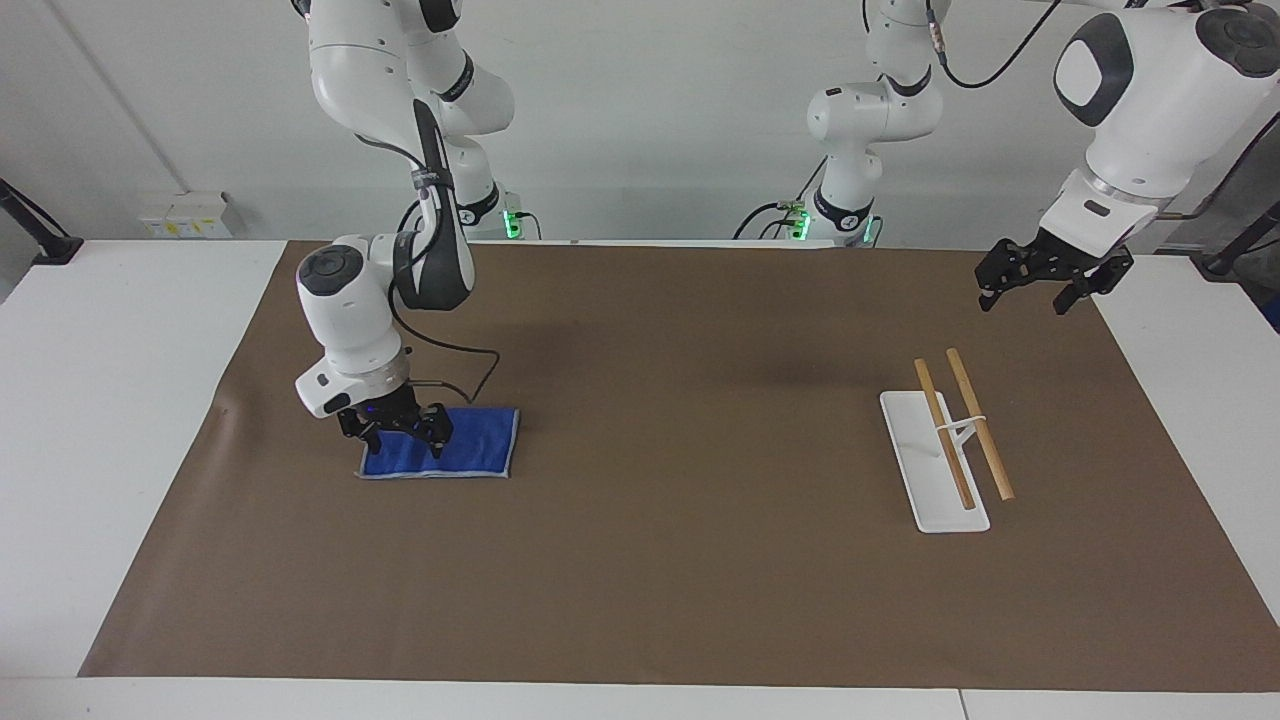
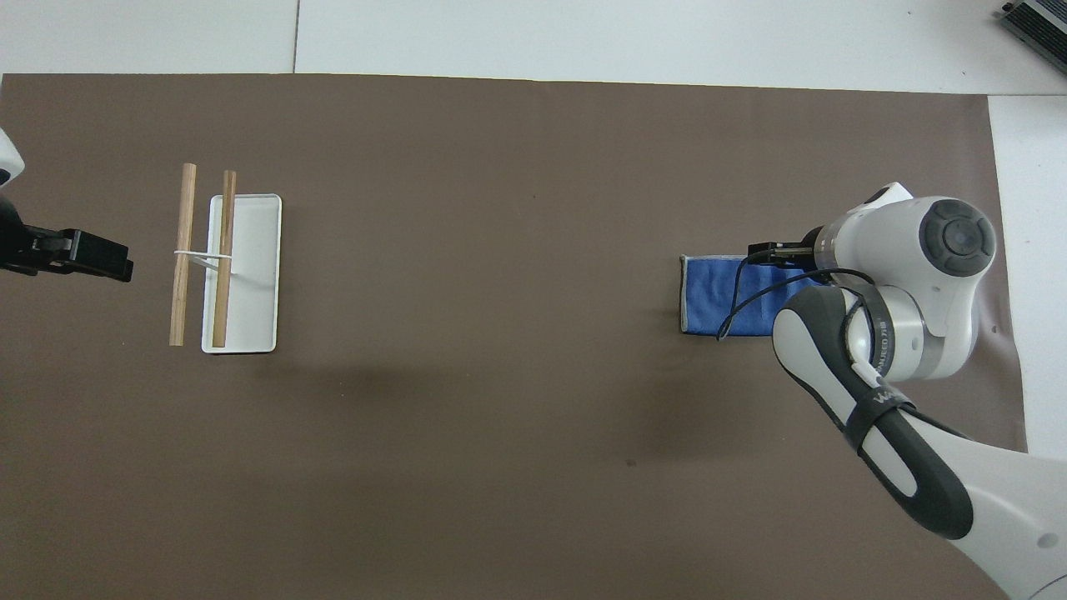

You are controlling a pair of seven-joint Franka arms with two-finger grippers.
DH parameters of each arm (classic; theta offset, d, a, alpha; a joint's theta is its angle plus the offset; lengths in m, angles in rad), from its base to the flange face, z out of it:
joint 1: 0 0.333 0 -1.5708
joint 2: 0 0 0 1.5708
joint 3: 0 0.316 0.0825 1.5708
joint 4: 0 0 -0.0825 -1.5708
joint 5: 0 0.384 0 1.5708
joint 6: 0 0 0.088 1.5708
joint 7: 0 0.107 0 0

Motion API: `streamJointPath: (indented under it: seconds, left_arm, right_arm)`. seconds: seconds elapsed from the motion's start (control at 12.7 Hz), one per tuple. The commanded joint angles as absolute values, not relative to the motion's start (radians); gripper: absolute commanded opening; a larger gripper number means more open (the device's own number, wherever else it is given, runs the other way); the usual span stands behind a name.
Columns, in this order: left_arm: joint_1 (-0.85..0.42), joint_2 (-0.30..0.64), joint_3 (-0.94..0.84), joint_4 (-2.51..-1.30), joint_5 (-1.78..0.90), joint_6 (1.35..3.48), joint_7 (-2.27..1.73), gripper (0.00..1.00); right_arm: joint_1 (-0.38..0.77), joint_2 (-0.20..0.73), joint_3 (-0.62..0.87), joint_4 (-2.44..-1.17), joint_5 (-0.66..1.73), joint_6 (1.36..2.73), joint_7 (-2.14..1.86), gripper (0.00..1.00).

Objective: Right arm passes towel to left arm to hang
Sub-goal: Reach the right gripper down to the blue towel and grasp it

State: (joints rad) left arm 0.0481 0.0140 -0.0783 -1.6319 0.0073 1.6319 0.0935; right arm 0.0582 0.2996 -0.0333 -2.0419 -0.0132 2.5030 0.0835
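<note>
Heads up: your right gripper, jaws apart, sits low over the towel at its 3 o'clock end. Close too shallow and you'll pinch one layer. Left gripper waits, jaws apart.

We see a matt brown paper-like mat, a soft blue cloth towel, two bare wooden rods over a smooth white rack base, and glossy white plastic-looking arm shells.
</note>
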Motion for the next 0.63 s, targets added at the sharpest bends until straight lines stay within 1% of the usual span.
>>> streamJointPath:
  seconds: [0.0, 0.16, 0.39, 0.47, 0.55]
  left_arm:
    - [0.04, -0.017, -0.071, -1.671, -0.002, 1.647, 0.081, 1.0]
    - [0.04, -0.02, -0.071, -1.677, -0.002, 1.651, 0.081, 1.0]
    - [0.04, -0.023, -0.071, -1.684, -0.002, 1.652, 0.081, 1.0]
    - [0.04, -0.023, -0.071, -1.684, -0.002, 1.652, 0.081, 1.0]
    - [0.04, -0.023, -0.071, -1.684, -0.002, 1.652, 0.081, 1.0]
  right_arm:
    - [0.054, 0.304, -0.032, -2.077, -0.018, 2.531, 0.038, 1.0]
    - [0.055, 0.302, -0.032, -2.114, -0.018, 2.534, 0.038, 1.0]
    - [0.055, 0.308, -0.032, -2.123, -0.018, 2.537, 0.022, 1.0]
    - [0.054, 0.31, -0.032, -2.122, -0.018, 2.537, 0.015, 0.61]
    - [0.054, 0.31, -0.031, -2.12, -0.018, 2.537, 0.015, 0.01]
